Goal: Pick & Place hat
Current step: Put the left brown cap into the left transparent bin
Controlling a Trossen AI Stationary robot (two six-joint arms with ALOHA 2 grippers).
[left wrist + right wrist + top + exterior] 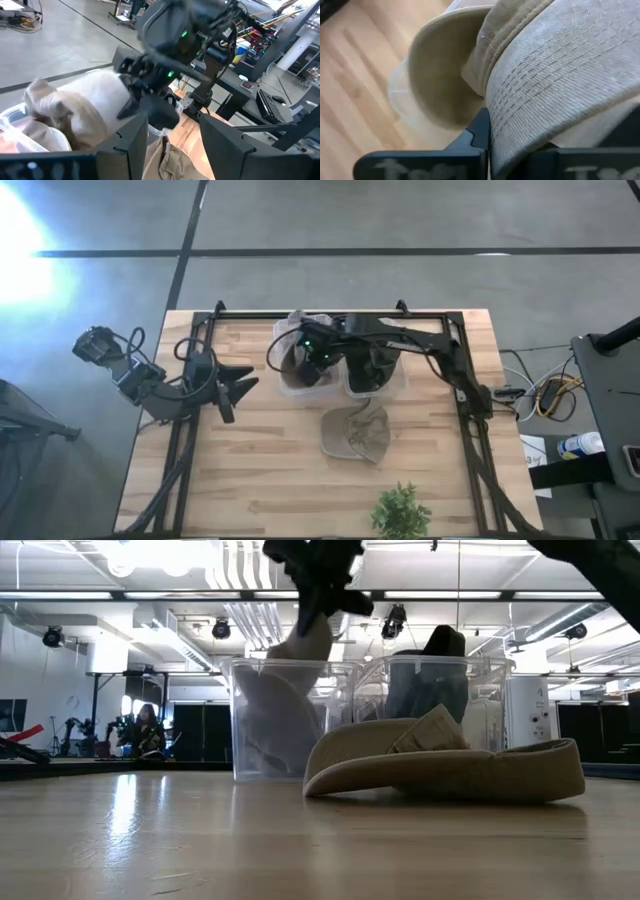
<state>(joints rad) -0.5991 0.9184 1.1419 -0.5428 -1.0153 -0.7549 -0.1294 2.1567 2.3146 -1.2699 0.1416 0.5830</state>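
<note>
A pale beige cap (290, 680) hangs from my right gripper (318, 602) over the left of two clear bins (250, 720). Its lower part is inside that bin. In the high view the right gripper (312, 358) reaches across from the right side to this bin (290, 385). Its wrist view is filled by the cap (560, 65). A second, khaki hat (355, 432) lies flat on the table in front of the bins, also seen in the low view (440, 768). My left gripper (238, 388) waits open at the table's left, clear of everything. My right gripper pinches the beige cap by its stitched brim (520, 105) between its two fingers, coming from above and pointing down. The cap hangs below the fingers, and its lower part (270, 730) is down inside the left bin; whether it touches the bin floor I cannot tell.
The right clear bin (400, 385) holds a dark hat (432, 665). A small green plant (400, 512) stands at the near edge. A black frame (462, 370) borders the table. Bare wood lies at the near left (250, 480).
</note>
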